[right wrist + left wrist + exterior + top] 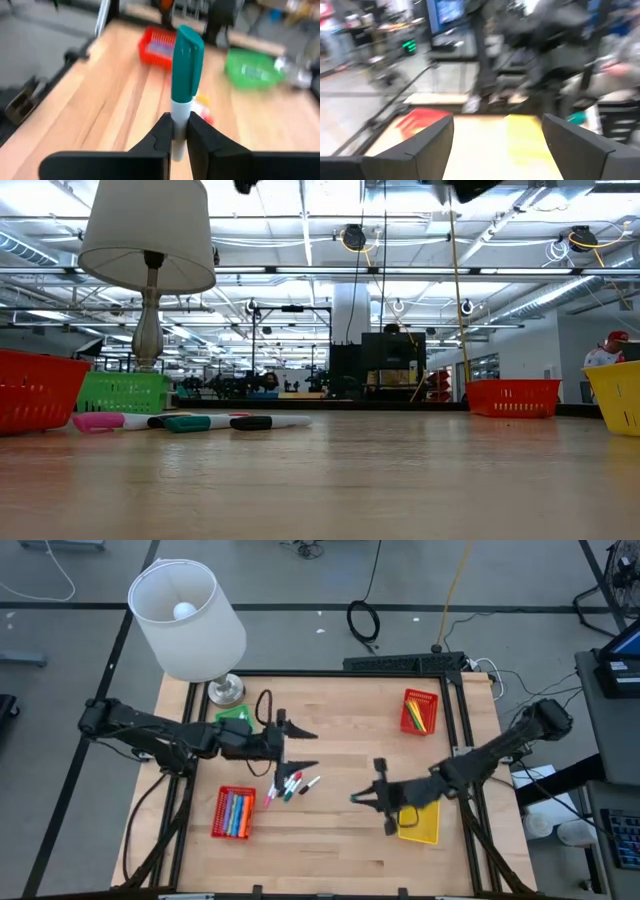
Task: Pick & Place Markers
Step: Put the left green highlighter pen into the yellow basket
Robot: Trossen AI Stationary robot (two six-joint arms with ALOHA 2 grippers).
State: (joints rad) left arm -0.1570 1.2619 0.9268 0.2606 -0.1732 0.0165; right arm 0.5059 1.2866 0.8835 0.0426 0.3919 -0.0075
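high view: left gripper (300, 749) fingers spread wide, empty, above loose cluster of thin coloured markers (290, 785) on pale wood table (340, 840). right gripper (362, 798) beside yellow plastic basket (424, 824). baskets: two red, one green, one yellow.

low view: about four markers lying.

right wrist view: fingers clamped on white-barrelled teal-capped marker (186, 55). advice: centre over basket before release.

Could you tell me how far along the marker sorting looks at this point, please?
Done: markers already lie in the near red basket and the far red basket. In hand: the right gripper has its jaws shut on a green-capped marker, near the yellow basket. The left gripper hangs with jaws open above the loose markers. Left: that small cluster mid-table, plus placing the held one.
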